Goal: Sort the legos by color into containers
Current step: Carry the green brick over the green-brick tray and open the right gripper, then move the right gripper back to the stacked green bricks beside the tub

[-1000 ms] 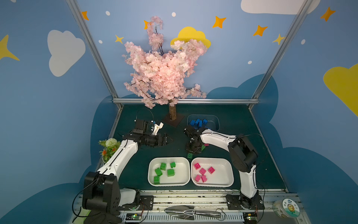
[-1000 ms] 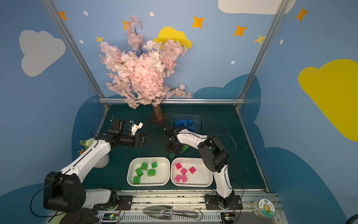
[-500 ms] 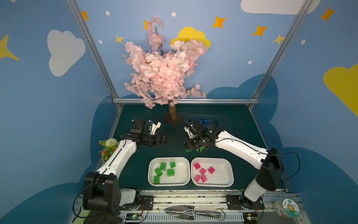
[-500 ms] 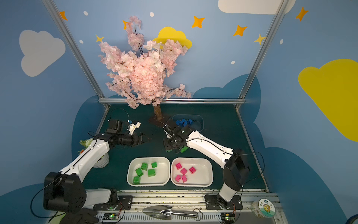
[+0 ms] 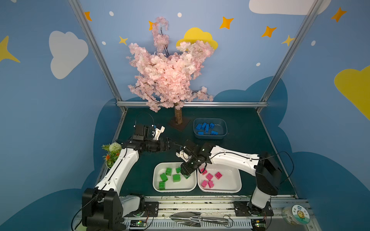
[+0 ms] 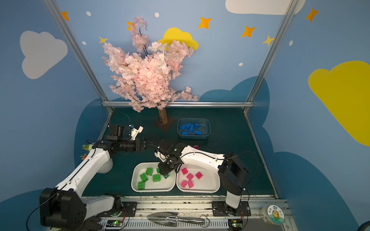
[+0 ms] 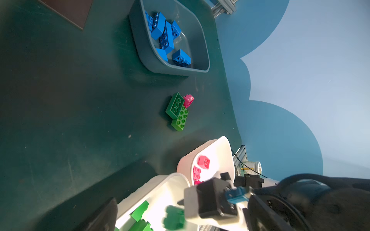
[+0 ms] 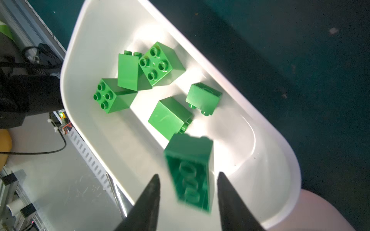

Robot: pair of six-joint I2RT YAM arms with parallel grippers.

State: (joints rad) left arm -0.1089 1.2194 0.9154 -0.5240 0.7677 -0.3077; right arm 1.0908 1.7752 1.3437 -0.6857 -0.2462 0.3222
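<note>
Blossom tree (image 5: 170, 80) at the back, metal trowel (image 5: 186, 219) in front

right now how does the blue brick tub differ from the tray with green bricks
The grey-blue tub is smaller and deeper; the white tray is wider and shallow. The tub holds blue bricks, the tray green bricks. The tub sits back by the tree; the tray is in front, under the right gripper. Both are rounded rectangles.

Even bright light; glare in white tray (image 8: 250, 140); green brick (image 8: 190, 170) motion-blurred.
</note>
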